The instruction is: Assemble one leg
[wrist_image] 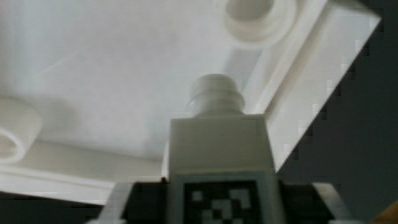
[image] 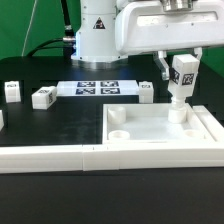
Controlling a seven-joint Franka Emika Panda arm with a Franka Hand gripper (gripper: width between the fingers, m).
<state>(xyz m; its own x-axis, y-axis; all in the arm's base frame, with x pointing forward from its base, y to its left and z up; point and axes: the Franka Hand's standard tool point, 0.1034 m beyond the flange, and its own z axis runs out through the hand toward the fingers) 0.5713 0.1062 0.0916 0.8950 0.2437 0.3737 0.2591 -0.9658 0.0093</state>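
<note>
Exterior view: the arm's gripper (image: 182,70) is clamped on the leg (image: 182,88), one finger on each side of it. The leg hangs upright with a black-and-white tag facing the camera. It is over the far corner of the big white panel (image: 150,132) on the exterior view's right, its lower end right at the raised round hole (image: 178,116) there. I cannot tell whether it is touching.

More pegs (image: 43,97) lie on the black table (image: 40,125) behind the panel, well apart from each other. The marker board (image: 99,87) lies flat between them.

From the wrist view, the leg (wrist_image: 219,150) points away from the camera. Its narrow round tip (wrist_image: 215,93) sits over the panel (wrist_image: 125,70) near the edge, and another corner hole (wrist_image: 254,12) shows further off.
</note>
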